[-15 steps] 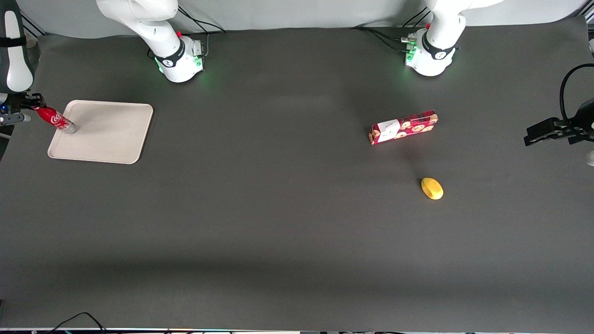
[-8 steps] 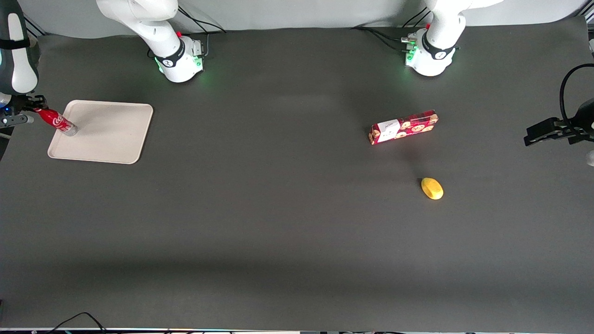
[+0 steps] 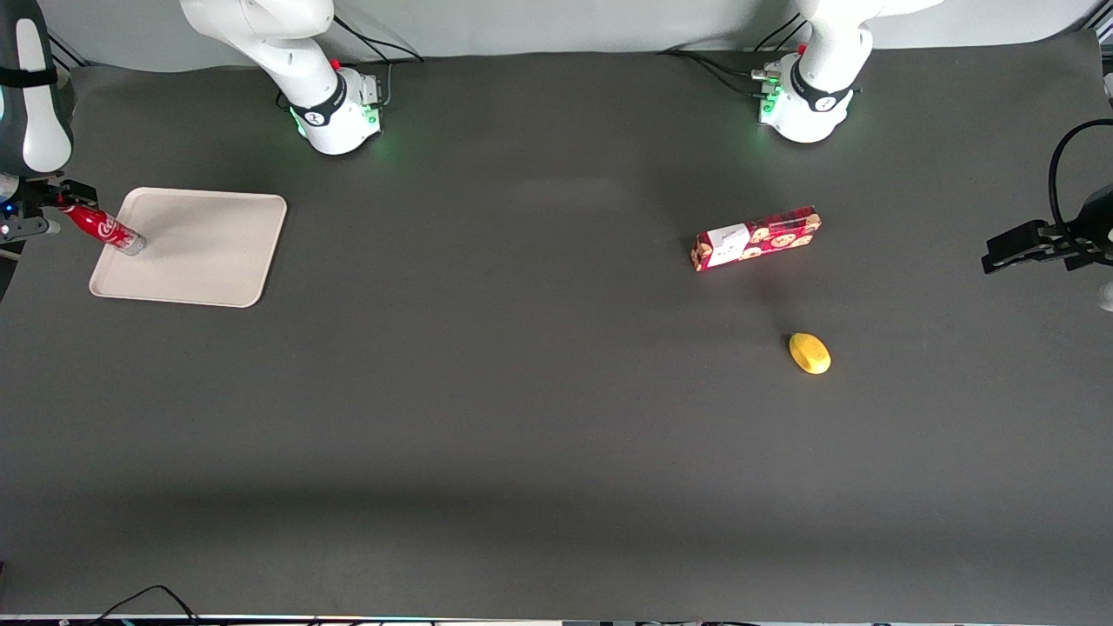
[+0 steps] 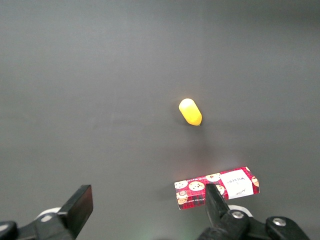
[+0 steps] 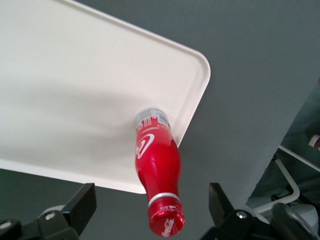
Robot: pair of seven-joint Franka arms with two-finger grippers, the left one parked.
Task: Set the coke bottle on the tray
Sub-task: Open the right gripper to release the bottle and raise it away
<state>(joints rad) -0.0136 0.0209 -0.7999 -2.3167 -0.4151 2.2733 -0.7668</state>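
Above tray (image 5: pixel 75 90) edge: coke bottle (image 5: pixel 156 172) standing on it; my fingers (image 5: pixel 82 202) apart, flanking the cap untouching.

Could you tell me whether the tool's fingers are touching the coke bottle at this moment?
Apart. In the right wrist view the tool is open: both fingers stand clear of the coke bottle, with gaps either side of its cap. The bottle stands on the tray.

Coke bottle (image 3: pixel 106 229) on tray (image 3: pixel 209 252) near its edge; tool (image 3: pixel 42 209) spread above its cap.
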